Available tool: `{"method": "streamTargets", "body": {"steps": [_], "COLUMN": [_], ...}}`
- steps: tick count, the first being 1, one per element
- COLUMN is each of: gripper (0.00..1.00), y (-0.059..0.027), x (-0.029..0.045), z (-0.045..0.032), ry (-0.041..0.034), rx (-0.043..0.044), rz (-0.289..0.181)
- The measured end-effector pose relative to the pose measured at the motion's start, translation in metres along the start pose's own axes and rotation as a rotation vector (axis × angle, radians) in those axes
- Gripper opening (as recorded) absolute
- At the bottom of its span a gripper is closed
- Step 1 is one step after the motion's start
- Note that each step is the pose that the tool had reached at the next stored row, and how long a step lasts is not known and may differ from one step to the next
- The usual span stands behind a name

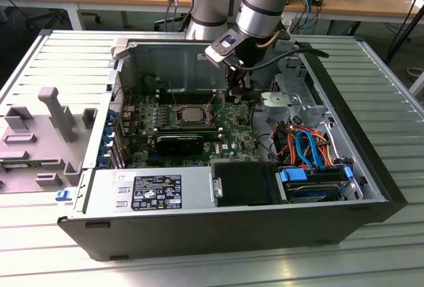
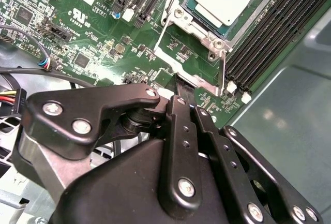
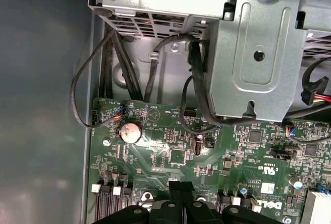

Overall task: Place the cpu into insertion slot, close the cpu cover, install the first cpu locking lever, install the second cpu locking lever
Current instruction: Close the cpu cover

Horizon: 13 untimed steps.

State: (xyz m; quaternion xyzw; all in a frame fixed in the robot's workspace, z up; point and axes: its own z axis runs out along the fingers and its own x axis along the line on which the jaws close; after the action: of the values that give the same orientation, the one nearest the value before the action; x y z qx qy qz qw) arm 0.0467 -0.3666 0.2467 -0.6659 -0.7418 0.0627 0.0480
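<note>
Ok, gripper [image 1: 237, 95] fingers pinched together on nothing, sitting over the motherboard [image 1: 235, 131] just to the exterior view's right of the cpu [image 1: 192, 113], which lies mid-frame in the insertion slot [image 1: 199, 123] inside the computer case [image 1: 218, 230].

Claw [image 1: 237, 91] inside case [image 1: 232, 230], over motherboard [image 1: 233, 136]. Cpu [image 1: 192, 113] near claw, toward exterior view's left, seated in insertion slot [image 2: 208, 35]. Drive cage [image 1: 295, 91] just beside claw, toward exterior view's right. Power supply [image 1: 152, 191] nearer camera than claw, along case wall. Case on table [image 1: 66, 55]. Fixture [image 1: 50, 128] on table, well apart from claw, at exterior view's left.
</note>
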Motion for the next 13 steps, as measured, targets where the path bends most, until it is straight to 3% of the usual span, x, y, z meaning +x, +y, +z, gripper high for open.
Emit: {"method": "streamTargets", "body": {"steps": [13], "gripper": [0.11], "y": [-0.0043], "x": [0.0005], "z": [0.0008], "ry": [0.0], "rx": [0.0], "rz": [0.0]}}
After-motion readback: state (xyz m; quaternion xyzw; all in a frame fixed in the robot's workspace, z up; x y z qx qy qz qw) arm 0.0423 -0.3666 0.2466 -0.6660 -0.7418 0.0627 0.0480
